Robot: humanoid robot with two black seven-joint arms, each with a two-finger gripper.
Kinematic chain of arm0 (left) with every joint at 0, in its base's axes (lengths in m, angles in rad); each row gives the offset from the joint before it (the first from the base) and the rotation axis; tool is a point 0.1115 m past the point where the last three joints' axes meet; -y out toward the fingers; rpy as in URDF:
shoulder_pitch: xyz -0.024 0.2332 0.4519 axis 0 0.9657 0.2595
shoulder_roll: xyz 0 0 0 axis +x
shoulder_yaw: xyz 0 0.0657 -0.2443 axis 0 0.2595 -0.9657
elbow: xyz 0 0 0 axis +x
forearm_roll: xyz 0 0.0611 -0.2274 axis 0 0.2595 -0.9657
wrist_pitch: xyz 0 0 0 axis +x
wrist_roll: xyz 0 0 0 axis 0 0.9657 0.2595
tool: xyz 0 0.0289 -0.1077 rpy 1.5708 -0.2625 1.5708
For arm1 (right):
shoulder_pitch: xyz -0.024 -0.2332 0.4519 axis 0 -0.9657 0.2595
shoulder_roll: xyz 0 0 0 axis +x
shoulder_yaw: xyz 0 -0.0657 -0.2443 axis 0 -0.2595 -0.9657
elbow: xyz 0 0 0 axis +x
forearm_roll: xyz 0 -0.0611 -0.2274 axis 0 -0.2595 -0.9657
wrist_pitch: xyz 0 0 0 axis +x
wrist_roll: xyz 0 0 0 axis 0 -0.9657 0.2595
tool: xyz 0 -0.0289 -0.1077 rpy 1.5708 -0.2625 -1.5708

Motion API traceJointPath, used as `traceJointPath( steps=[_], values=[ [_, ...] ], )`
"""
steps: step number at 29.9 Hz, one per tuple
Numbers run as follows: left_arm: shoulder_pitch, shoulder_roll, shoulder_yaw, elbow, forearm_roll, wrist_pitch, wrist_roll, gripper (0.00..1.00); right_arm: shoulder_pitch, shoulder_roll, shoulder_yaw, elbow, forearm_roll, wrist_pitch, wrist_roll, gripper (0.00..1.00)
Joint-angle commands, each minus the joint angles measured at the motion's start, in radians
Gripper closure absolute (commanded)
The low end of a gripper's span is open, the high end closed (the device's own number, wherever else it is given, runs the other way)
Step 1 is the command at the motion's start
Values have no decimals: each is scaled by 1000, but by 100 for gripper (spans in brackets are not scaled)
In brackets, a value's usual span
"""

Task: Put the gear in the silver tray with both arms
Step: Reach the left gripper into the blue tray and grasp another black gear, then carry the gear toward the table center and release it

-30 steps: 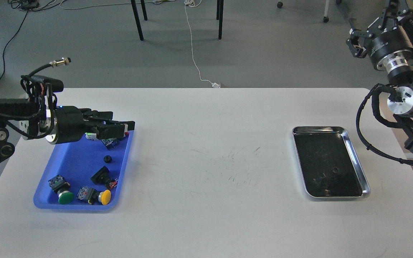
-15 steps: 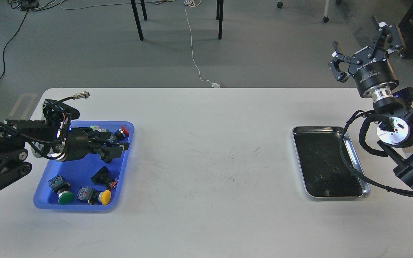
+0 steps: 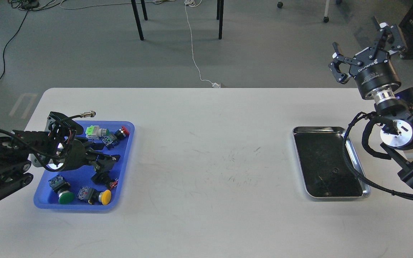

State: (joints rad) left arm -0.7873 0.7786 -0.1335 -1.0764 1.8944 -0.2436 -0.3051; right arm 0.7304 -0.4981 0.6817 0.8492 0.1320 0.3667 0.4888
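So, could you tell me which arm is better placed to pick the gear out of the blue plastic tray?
Left. The left gripper hangs low over the blue plastic tray among the parts. The right gripper is raised, fingers spread, beyond the shiny silver metal tray.

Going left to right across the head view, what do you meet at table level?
Left gripper over the blue tray → bare white table → silver tray → right arm's cable, with the right gripper raised, jaws spread.
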Motion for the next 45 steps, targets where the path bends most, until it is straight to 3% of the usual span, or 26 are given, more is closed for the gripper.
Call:
traceJointPath(
  steps=[1,6,20,30,36,40,45],
  values=[
    [0,2,2,13,0,0,-2,43,-2,0,-4,1,0,0,0,2],
    [5,2,3,13,2,1,-5,53,0,0,-7,2,0,0,0,2],
    [0,-4,37,15,71,3,-5,54,-2,-3,-7,30,-2,-2,0,2],
    [2,-5,37,16,71,1,-6,74,-2,-3,-8,37,-2,-2,0,2],
    [2,-5,37,19,71,1,-5,74,-2,-3,-8,37,-2,-2,0,2],
    [-10,-5,34,21,69,0,-3,82,0,-3,-7,42,-2,-3,0,2],
    [-58,50,26,-42,61,-6,-12,84,-2,-39,-2,76,-2,-8,0,2]
  ],
)
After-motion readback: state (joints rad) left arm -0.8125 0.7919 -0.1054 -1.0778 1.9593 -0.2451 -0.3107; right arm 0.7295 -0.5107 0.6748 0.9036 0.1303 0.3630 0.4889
